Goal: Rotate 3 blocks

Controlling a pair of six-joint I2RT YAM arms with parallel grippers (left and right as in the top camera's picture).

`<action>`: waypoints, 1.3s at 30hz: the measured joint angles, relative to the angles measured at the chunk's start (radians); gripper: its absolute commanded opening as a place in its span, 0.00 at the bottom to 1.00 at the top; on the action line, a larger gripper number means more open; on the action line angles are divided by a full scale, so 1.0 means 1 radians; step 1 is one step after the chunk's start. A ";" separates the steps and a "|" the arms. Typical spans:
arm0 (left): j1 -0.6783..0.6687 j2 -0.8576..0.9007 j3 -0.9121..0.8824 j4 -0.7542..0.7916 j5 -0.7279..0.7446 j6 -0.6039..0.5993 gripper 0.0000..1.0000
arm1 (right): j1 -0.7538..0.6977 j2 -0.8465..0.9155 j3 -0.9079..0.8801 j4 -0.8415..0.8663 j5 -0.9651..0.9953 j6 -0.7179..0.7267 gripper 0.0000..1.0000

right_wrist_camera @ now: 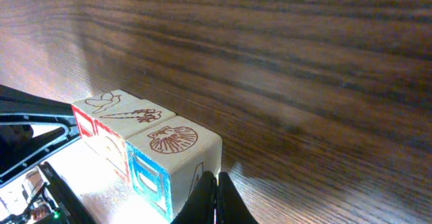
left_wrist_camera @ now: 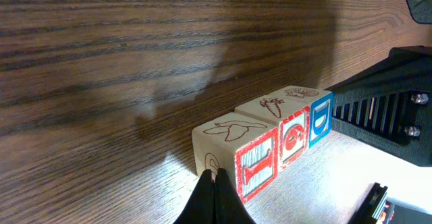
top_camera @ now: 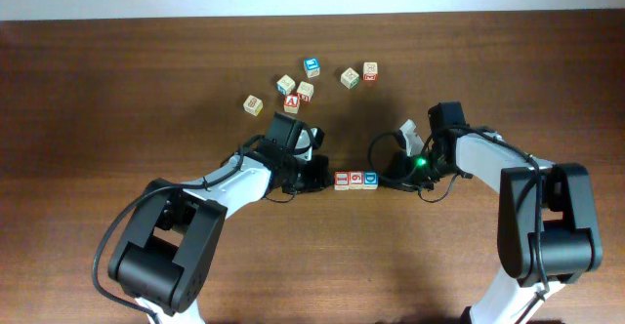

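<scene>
Apparently midway: the three blocks lie in a touching row between the tips of the left gripper and right gripper, both pinched shut and empty, bracketing its ends, rotation seemingly unfinished.

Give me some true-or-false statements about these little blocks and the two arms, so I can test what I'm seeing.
1. The three blocks sit side by side in one row. True.
2. The blue-printed block is the middle one. False: it is at the end of the row, next to the right end effector.
3. Both end effectors are shut. True.
4. The left end effector holds a block up in the air. False: it grips nothing, and all three rest on the table.
5. More loose blocks lie scattered beyond the row. True.
</scene>
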 measured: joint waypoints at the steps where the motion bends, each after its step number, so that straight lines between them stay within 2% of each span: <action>1: 0.000 0.000 0.000 0.000 0.000 0.000 0.00 | -0.006 0.000 0.000 -0.002 -0.005 0.002 0.04; 39: 0.000 0.000 0.000 -0.007 -0.015 0.000 0.00 | -0.019 0.003 0.020 -0.055 -0.067 -0.073 0.04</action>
